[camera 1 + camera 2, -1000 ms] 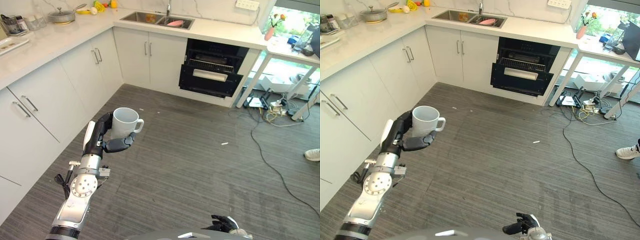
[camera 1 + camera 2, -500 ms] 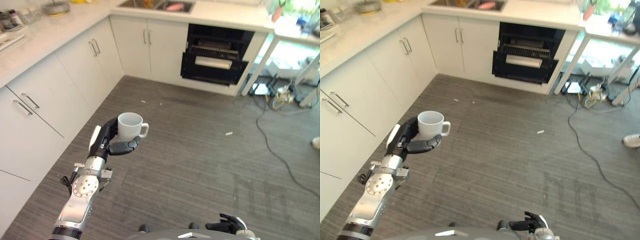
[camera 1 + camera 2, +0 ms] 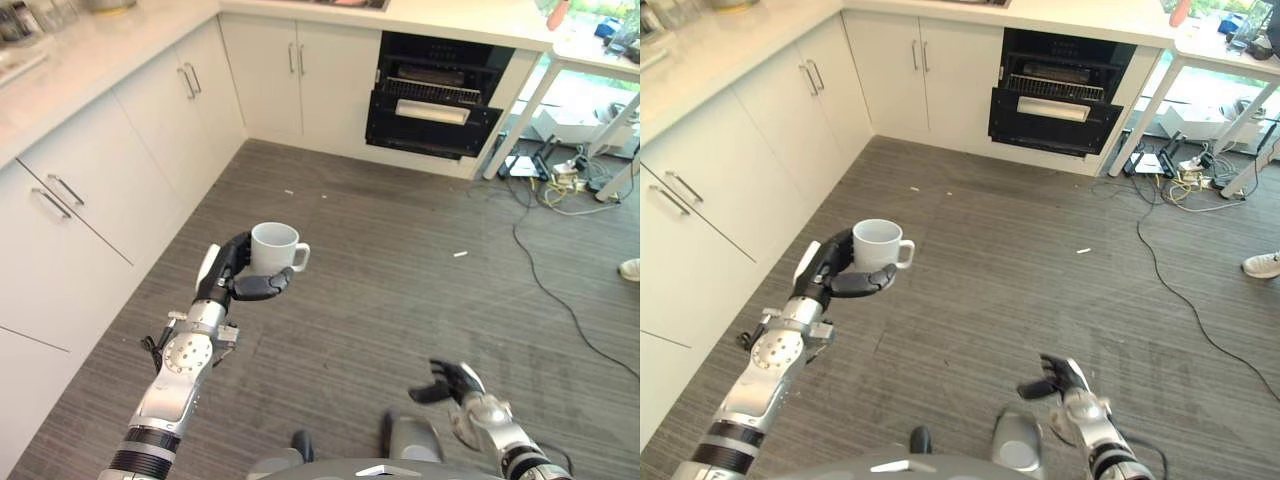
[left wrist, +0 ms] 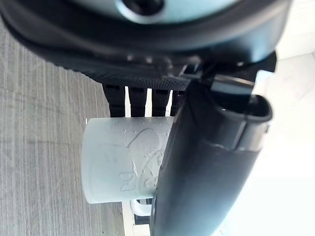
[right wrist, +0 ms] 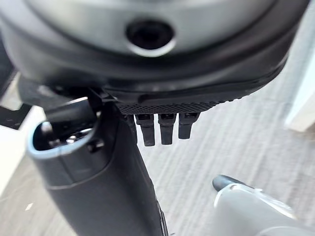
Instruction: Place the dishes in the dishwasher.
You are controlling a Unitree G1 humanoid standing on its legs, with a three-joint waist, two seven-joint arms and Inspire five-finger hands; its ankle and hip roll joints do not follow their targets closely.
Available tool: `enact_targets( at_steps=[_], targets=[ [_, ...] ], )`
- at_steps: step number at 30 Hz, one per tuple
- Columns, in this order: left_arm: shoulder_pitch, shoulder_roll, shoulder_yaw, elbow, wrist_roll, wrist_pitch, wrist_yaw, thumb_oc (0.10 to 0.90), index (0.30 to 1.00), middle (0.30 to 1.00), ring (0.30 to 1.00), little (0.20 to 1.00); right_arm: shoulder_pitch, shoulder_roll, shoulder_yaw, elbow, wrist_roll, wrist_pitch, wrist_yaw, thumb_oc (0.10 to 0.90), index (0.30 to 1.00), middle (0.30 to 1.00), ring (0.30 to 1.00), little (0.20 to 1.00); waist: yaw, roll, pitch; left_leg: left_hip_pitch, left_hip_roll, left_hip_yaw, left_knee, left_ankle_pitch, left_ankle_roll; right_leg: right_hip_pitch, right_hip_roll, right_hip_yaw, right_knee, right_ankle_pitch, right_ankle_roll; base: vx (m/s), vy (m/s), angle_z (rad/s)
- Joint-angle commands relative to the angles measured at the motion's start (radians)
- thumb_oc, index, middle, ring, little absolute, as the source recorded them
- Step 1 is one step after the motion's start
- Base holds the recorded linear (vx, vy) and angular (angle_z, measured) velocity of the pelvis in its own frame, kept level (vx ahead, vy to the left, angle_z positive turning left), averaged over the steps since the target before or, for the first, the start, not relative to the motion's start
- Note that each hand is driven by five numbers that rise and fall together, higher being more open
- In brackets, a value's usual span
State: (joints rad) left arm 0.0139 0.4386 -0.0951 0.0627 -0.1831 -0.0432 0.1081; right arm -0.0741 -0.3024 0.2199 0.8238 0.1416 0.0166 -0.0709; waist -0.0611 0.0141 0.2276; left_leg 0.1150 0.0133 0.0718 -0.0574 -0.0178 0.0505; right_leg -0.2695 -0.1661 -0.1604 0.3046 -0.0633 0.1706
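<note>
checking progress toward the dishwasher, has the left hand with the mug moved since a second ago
Cannot tell. The whole view has shifted, so the camera moved. The left hand holds the white mug upright above the floor, short of the open dishwasher.

— What sits in the dark left hand?
— A white ceramic mug with a raised pattern, thumb across its side, fingers curled behind it, above grey wood-grain floor.

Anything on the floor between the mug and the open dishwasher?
Bare grey floor separates the mug in the left hand from the dishwasher, apart from small white scraps, in both eye views.
</note>
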Motion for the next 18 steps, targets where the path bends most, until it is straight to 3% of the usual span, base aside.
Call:
enact_targets(
  at_steps=[1, 3, 5, 8, 9, 10, 11, 13, 15, 16, 18],
  targets=[
    [-0.078, 0.034, 0.031, -0.088, 0.040, -0.107, 0.053, 0.400, 0.300, 0.300, 0.300, 0.300, -0.031, -0.032, -0.037, 0.014, 0.041, -0.069, -0.050, 0.800, 0.900, 0.900, 0.900, 0.900, -0.024, -0.006, -0.021, 0.080, -0.034, -0.087, 0.054, -0.148, -0.053, 0.016, 0.050, -0.033, -0.188, 0.108, -0.017, 0.41, 0.041, 0.73],
    [-0.079, 0.033, 0.031, -0.087, 0.046, -0.106, 0.054, 0.400, 0.300, 0.300, 0.300, 0.300, -0.028, -0.032, -0.044, 0.009, 0.043, -0.068, -0.055, 0.800, 0.900, 0.900, 0.900, 0.900, -0.033, -0.006, -0.018, 0.098, -0.034, -0.105, 0.053, -0.161, -0.055, 0.006, 0.052, -0.043, -0.230, 0.125, -0.010, 0.26, 0.010, 0.72],
    [-0.073, 0.031, 0.042, -0.083, 0.065, -0.105, 0.056, 0.400, 0.300, 0.300, 0.300, 0.300, -0.027, -0.025, -0.048, 0.011, 0.030, -0.067, -0.055, 0.800, 0.900, 0.900, 0.900, 0.900, -0.033, -0.019, -0.029, 0.155, -0.055, -0.130, 0.048, -0.209, -0.053, -0.010, 0.055, -0.123, -0.305, 0.157, -0.004, 0.45, 0.008, 0.80],
    [-0.056, 0.021, 0.042, -0.083, 0.074, -0.103, 0.049, 0.400, 0.300, 0.300, 0.300, 0.300, 0.015, -0.022, -0.063, 0.033, 0.031, -0.066, -0.052, 0.800, 0.900, 0.900, 0.900, 0.900, -0.052, -0.021, -0.062, 0.215, -0.066, -0.175, 0.069, -0.261, -0.051, 0.020, 0.060, -0.127, -0.269, 0.160, -0.026, 0.51, -0.007, 0.56],
    [-0.051, 0.017, 0.039, -0.083, 0.076, -0.104, 0.044, 0.400, 0.300, 0.300, 0.300, 0.300, 0.033, -0.022, -0.068, 0.045, 0.031, -0.065, -0.049, 0.800, 0.900, 0.900, 0.900, 0.900, -0.062, -0.008, -0.075, 0.230, -0.052, -0.188, 0.093, -0.253, -0.062, 0.030, 0.076, -0.117, -0.247, 0.149, -0.040, 0.53, -0.033, 0.83],
    [-0.046, 0.017, 0.039, -0.087, 0.074, -0.104, 0.040, 0.400, 0.300, 0.300, 0.300, 0.300, 0.038, -0.023, -0.073, 0.051, 0.031, -0.063, -0.048, 0.800, 0.900, 0.900, 0.900, 0.900, -0.067, -0.003, -0.081, 0.228, -0.046, -0.195, 0.119, -0.234, -0.072, 0.037, 0.082, -0.107, -0.234, 0.145, -0.048, 0.52, -0.052, 0.72],
    [-0.037, 0.018, 0.041, -0.090, 0.074, -0.108, 0.038, 0.400, 0.300, 0.300, 0.300, 0.300, 0.045, -0.024, -0.077, 0.067, 0.034, -0.063, -0.047, 0.800, 0.900, 0.900, 0.900, 0.900, -0.072, 0.019, -0.089, 0.223, -0.024, -0.193, 0.171, -0.197, -0.099, 0.054, 0.107, -0.103, -0.213, 0.125, -0.064, 0.48, -0.069, 0.76],
    [-0.028, 0.031, 0.051, -0.094, 0.072, -0.106, 0.035, 0.400, 0.300, 0.300, 0.300, 0.300, 0.057, -0.017, -0.077, 0.084, 0.039, -0.062, -0.044, 0.800, 0.900, 0.900, 0.900, 0.900, -0.079, 0.034, -0.102, 0.184, 0.005, -0.154, 0.306, -0.081, -0.172, 0.109, 0.120, -0.133, -0.214, 0.096, -0.087, 0.46, -0.093, 0.53],
    [-0.017, 0.050, 0.063, -0.110, 0.070, -0.100, 0.034, 0.400, 0.300, 0.300, 0.300, 0.300, 0.058, -0.019, -0.059, 0.093, 0.041, -0.063, -0.044, 0.800, 0.900, 0.900, 0.900, 0.900, -0.068, 0.020, -0.091, 0.073, 0.026, -0.108, 0.571, 0.053, -0.228, 0.179, 0.132, -0.125, -0.237, 0.061, -0.126, 0.39, -0.132, 0.00],
    [-0.014, 0.054, 0.071, -0.115, 0.064, -0.099, 0.036, 0.400, 0.300, 0.300, 0.300, 0.300, 0.054, -0.021, -0.058, 0.093, 0.040, -0.061, -0.048, 0.800, 0.900, 0.900, 0.900, 0.900, -0.055, 0.005, -0.077, 0.005, 0.012, -0.101, 0.701, 0.081, -0.232, 0.210, 0.131, -0.115, -0.247, 0.048, -0.140, 0.35, -0.165, -0.37],
    [-0.022, 0.062, 0.077, -0.119, 0.056, -0.099, 0.053, 0.400, 0.300, 0.300, 0.300, 0.300, 0.042, -0.027, -0.060, 0.097, 0.054, -0.061, -0.067, 0.800, 0.900, 0.900, 0.900, 0.900, -0.031, -0.033, -0.049, -0.131, 0.010, -0.056, 0.872, 0.045, -0.192, 0.271, 0.122, -0.093, -0.279, 0.030, -0.155, 0.33, -0.156, -0.44]
  ],
)
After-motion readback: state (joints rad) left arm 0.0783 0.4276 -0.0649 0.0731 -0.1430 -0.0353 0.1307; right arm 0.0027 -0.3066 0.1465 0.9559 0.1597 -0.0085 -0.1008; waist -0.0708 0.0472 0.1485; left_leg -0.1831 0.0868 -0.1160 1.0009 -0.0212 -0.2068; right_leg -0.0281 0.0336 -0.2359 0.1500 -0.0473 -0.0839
